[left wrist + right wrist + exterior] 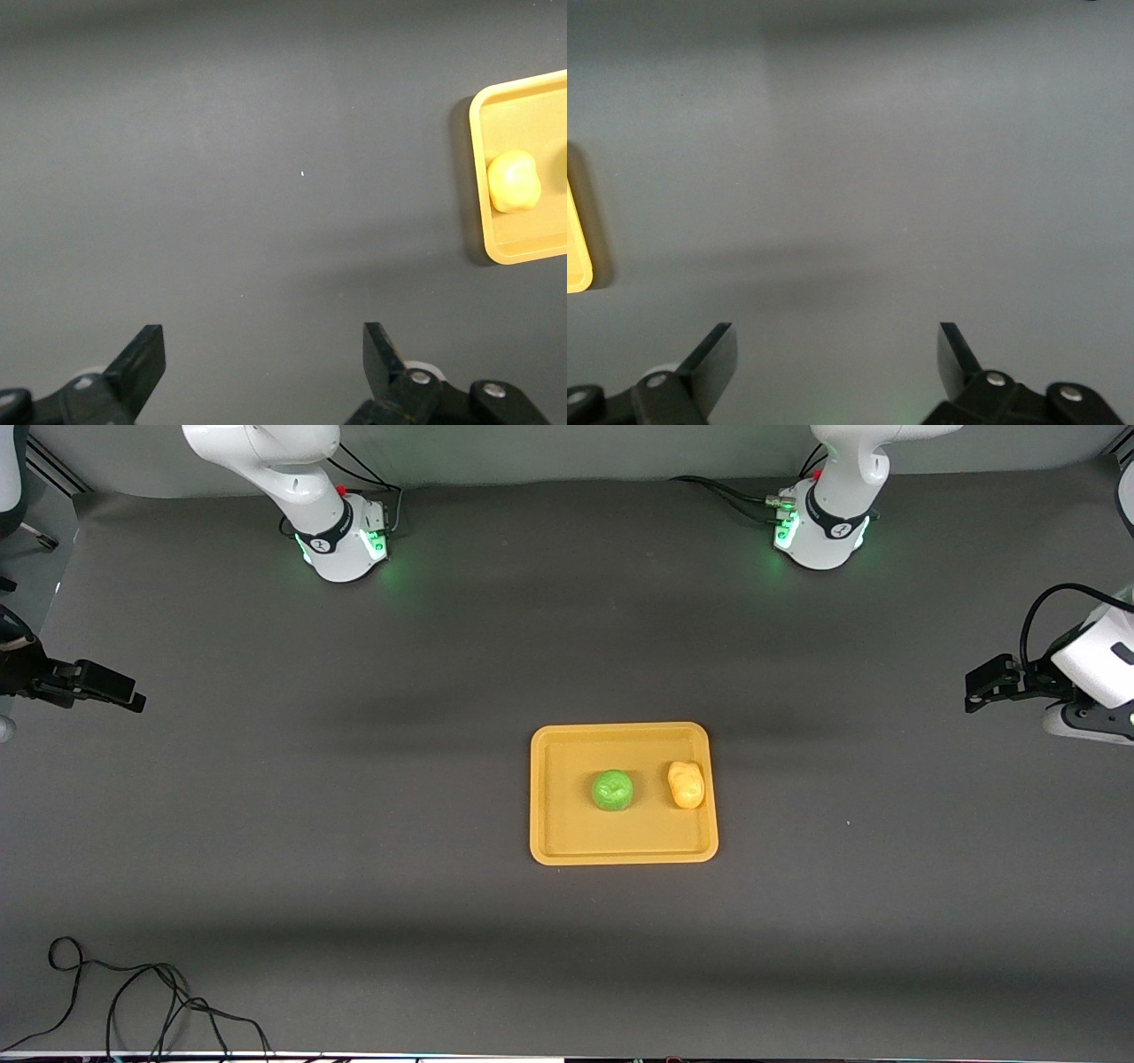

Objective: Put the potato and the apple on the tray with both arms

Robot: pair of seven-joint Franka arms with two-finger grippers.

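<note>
The yellow-orange tray [549, 841] lies in the middle of the dark table. The green apple [612, 790] sits on it near its centre. The yellow-orange potato [686, 784] lies on the tray beside the apple, toward the left arm's end. My left gripper [974, 691] is open and empty over the table's left-arm end, apart from the tray. Its wrist view [264, 341] shows the potato [514, 181] on the tray's edge [477, 168]. My right gripper [133, 695] is open and empty over the table's right-arm end; its wrist view [837, 341] shows a tray corner [576, 257].
A loose black cable [142, 1001] lies on the table near the front camera at the right arm's end. The two arm bases [341, 536] [819, 527] stand along the table's edge farthest from the front camera.
</note>
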